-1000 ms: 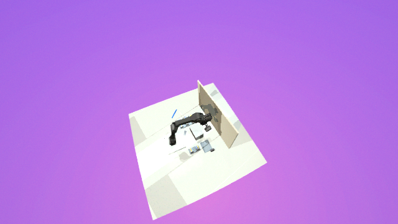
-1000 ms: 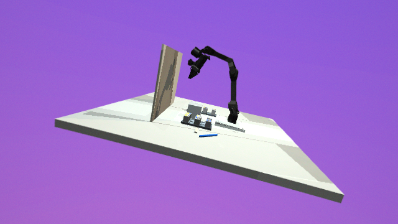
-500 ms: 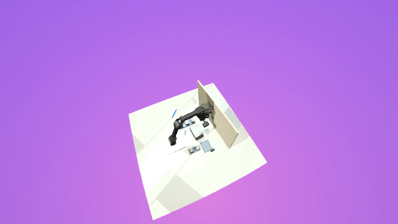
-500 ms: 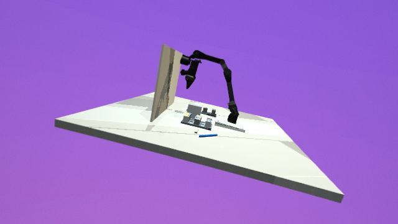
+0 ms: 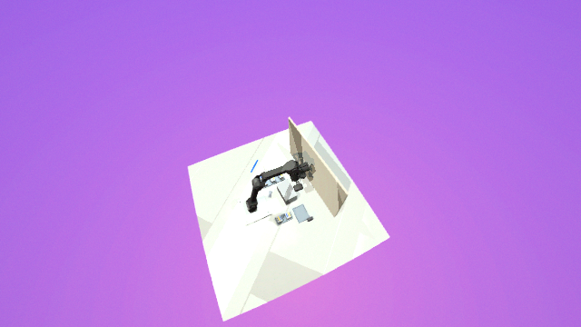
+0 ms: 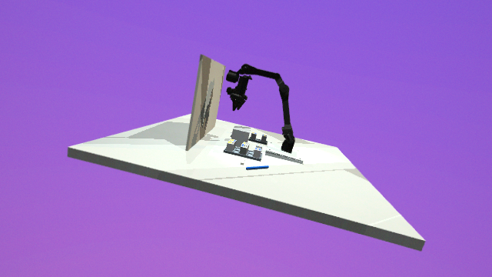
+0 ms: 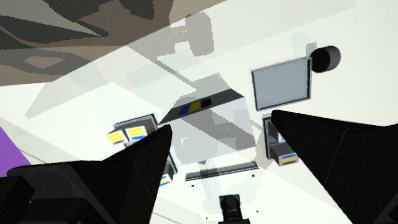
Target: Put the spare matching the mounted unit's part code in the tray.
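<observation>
Beside the panel, the raised tool (apparently angled downward) gapes wide, gripping nothing.

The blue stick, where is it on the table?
In the exterior view the blue stick lies flat on the table, in front of the block of spare parts and far below the raised, open tool.

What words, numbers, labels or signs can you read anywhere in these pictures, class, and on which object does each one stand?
No text can be read in any view.
Mounted unit: a strip of blue, yellow and black blocks on its back, no letters or digits legible.
Spares: yellow and blue label patches, too small and blurred to read.
Tray: plain grey, no marking.
Upright board: only brown and grey patches, no writing.
</observation>
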Controlling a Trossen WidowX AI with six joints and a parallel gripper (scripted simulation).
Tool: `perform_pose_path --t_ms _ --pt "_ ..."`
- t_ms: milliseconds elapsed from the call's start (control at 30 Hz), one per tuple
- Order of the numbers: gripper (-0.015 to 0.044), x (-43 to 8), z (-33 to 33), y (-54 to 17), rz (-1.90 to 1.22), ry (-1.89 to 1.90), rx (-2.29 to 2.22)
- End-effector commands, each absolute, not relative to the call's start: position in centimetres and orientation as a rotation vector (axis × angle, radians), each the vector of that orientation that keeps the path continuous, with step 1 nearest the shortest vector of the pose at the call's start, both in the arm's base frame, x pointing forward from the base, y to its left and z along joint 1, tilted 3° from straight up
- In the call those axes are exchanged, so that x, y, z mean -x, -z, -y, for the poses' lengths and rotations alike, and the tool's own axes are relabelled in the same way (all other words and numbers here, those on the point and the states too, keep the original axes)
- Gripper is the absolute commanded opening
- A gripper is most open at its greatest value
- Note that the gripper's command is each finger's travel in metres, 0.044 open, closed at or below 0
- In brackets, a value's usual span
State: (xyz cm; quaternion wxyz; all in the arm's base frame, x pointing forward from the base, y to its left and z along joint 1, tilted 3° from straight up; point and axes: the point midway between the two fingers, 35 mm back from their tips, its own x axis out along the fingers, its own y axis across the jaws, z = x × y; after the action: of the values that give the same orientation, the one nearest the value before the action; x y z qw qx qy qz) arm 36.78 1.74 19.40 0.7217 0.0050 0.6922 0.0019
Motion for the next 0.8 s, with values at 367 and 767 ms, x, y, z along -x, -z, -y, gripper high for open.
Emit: perform_pose_path --t_ms 367,767 --pt "0.0440 -20.9 14.1 -15.4 -1.349 0.985 -0.932" --pt "0.0361 -17.7 15.2 -12.9 -1.292 1.139 -1.079"
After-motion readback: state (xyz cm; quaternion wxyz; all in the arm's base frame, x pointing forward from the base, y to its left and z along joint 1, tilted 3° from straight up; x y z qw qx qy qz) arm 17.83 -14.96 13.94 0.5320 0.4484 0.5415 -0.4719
